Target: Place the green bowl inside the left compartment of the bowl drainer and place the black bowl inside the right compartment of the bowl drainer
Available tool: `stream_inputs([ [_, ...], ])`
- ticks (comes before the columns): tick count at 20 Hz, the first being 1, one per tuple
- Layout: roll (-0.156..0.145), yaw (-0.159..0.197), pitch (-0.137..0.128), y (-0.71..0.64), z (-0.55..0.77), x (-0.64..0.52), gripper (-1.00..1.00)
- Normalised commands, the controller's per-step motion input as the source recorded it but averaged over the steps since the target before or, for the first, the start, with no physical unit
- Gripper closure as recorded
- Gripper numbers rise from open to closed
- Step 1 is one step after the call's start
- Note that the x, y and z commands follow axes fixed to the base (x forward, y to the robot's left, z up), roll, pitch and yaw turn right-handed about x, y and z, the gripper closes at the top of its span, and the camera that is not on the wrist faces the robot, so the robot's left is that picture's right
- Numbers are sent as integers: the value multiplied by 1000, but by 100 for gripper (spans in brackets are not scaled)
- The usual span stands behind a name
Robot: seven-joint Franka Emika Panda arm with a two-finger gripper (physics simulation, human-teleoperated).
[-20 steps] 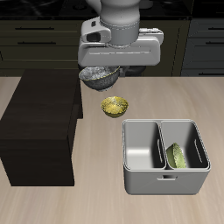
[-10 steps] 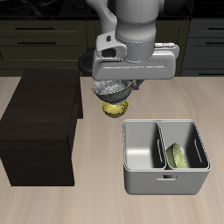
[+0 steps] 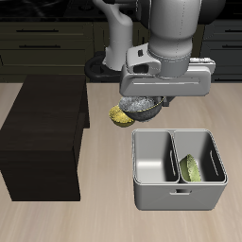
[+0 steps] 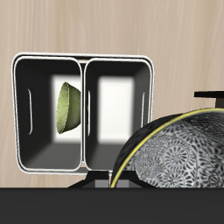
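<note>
Green bowl (image 3: pixel 193 168) already sits on edge in one well of the bowl drainer (image 3: pixel 177 195), so half the job looks done. The gripper (image 3: pixel 144 98) is clamped on the black bowl (image 3: pixel 142 106), carried above the table just behind the drainer's back rim. The other well lies bare; the yellow bowl (image 3: pixel 118 115) sits beneath.

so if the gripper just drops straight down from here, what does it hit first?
Probably the table just behind the bowl drainer, near the yellow bowl; the held black bowl would touch first. Depth is unclear.
</note>
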Motion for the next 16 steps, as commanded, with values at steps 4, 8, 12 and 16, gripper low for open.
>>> stream_inputs([
  [4, 25, -12, 27, 312, -116, 121, 100],
  [8, 19, 5, 19, 209, -142, 130, 100],
  [12, 15, -1, 15, 133, -114, 99, 100],
  [16, 17, -19, 29, 136, -172, 93, 100],
])
